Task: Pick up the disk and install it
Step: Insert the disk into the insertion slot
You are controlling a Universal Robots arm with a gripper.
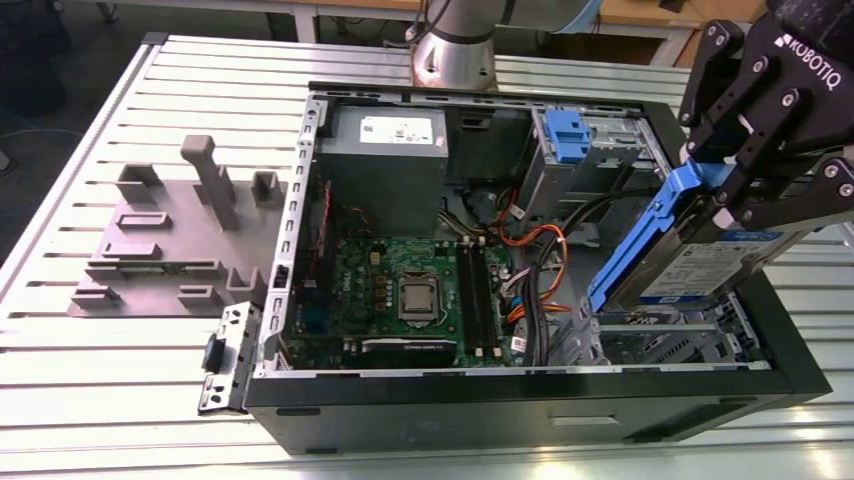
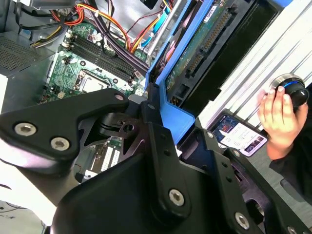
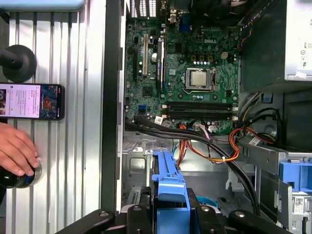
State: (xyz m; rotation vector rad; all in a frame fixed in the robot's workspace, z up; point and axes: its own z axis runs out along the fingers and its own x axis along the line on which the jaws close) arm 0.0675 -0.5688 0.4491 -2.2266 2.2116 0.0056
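The disk [image 1: 701, 262], a silver drive with a white-and-blue label in a blue plastic carrier, hangs tilted over the end of the open computer case [image 1: 534, 385] at the exterior view's right. My gripper [image 1: 731, 200] is shut on its upper end, black fingers on either side of the carrier. Below it lies a metal drive bay [image 1: 667, 335]. In the second wrist view the disk [image 2: 195, 48] shows its green circuit side, running away from my gripper [image 2: 178, 122]. In the first wrist view the blue carrier [image 3: 168, 180] sticks out of my gripper [image 3: 169, 209] over the case floor.
Inside the case are the motherboard [image 1: 400, 290], a grey power supply [image 1: 384, 150], loose cables and a blue latch piece [image 1: 567, 135]. A grey fixture [image 1: 167, 245] stands on the slatted table. A person's hand [image 3: 17, 151] rests on a knob beside a phone [image 3: 31, 101].
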